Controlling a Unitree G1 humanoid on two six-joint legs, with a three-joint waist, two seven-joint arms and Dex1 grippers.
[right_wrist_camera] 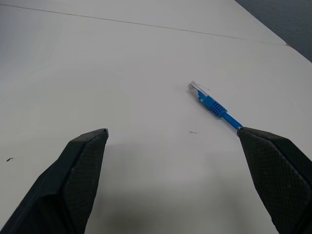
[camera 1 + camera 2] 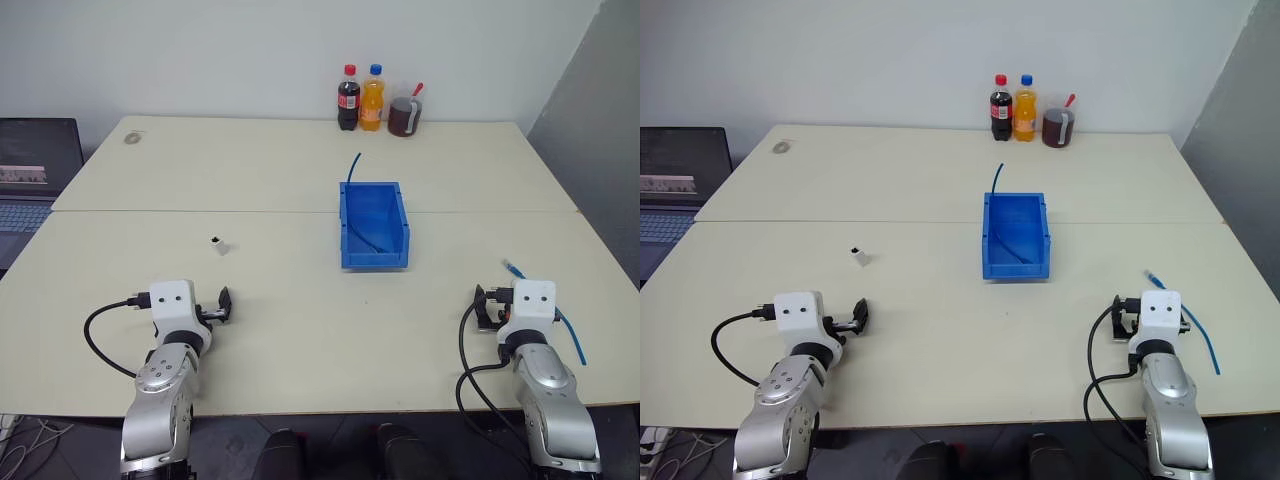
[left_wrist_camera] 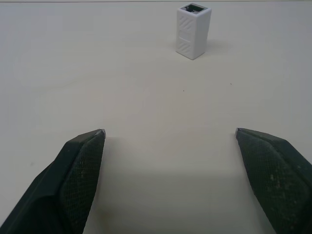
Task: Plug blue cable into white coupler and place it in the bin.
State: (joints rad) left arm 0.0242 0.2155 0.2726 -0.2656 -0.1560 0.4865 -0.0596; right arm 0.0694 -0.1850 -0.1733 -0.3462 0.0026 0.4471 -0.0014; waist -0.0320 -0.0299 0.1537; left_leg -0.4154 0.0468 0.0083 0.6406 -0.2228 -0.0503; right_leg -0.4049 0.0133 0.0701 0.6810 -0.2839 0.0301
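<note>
The blue cable (image 2: 570, 330) is lying flat on the worktop (image 2: 300, 300) at the robot's right, its clear plug (image 1: 195, 88) pointing away from the robot, just ahead of the right pincer (image 1: 173, 139); it is judged to be laid there so that this arm can take it. The white coupler (image 3: 193, 30) is standing upright on end, socket upward, ahead of the left pincer (image 3: 170, 132), seemingly set out for that arm. The bin (image 2: 374, 224) is sitting mid-worktop between the two, well apart from each, with a second blue cable (image 2: 352, 170) already hanging over its far rim. Both pincers are being held wide apart just over the worktop, nothing being gripped or touched. Nothing is yet being plugged together.
</note>
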